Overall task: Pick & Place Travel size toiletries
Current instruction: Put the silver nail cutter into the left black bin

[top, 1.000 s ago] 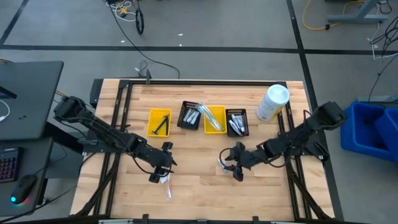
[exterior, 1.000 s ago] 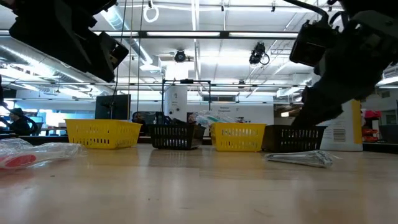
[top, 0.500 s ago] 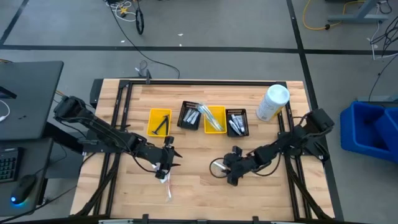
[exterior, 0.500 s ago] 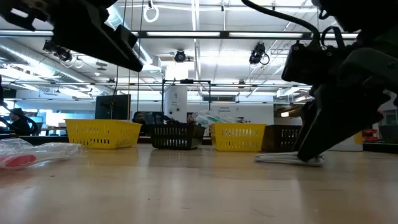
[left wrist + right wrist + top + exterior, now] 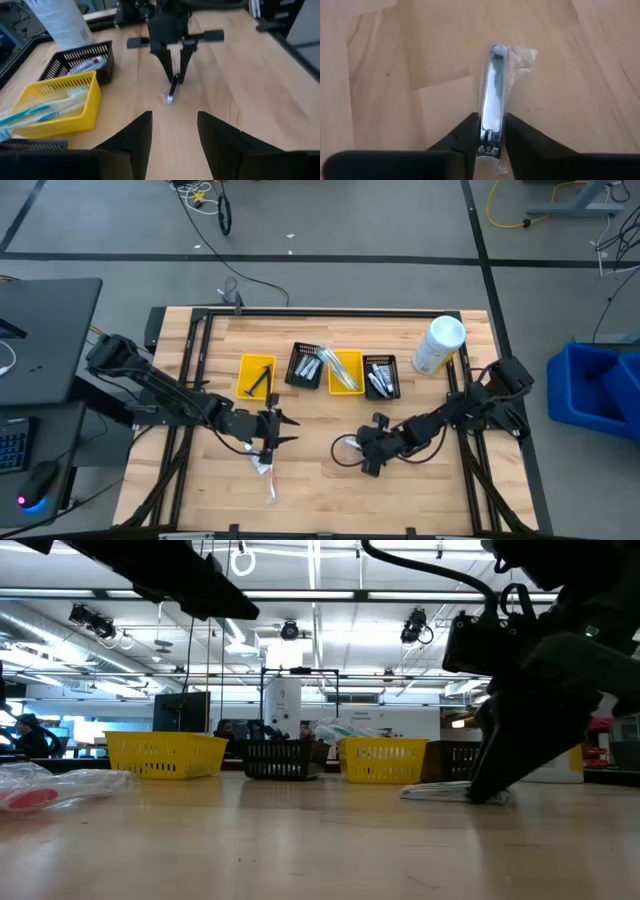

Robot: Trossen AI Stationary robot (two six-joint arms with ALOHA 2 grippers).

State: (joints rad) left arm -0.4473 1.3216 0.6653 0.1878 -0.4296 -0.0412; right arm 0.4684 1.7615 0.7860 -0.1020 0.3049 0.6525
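The left gripper [image 5: 272, 428] is hovering with its fingers spread and nothing between them, just in front of the row of bins and above a clear packet with something red inside [image 5: 45, 790], which is lying on the table [image 5: 310, 480] and is not yet picked up. In the row itself, going from the left end, the first yellow bin [image 5: 257, 376] is holding a dark-handled razor, the black bin [image 5: 305, 366] next to it some white tubes, the second yellow bin [image 5: 346, 371] teal and white toothbrushes, and the last black bin [image 5: 382, 376] more small tubes. So a good part of the sorting seems to be finished.

In front of the right end of this row, the right gripper [image 5: 491, 131] is down at the table and its fingers are pinching a shiny metal nail clipper in a clear wrapper [image 5: 492, 95]. The clipper is lying on the wood and is not lifted yet. A big white bottle [image 5: 438, 345] is standing beside the last bin.

As I judge it, two items are remaining outside the bins: the clipper, which is being gripped now, and the packet under the left gripper.
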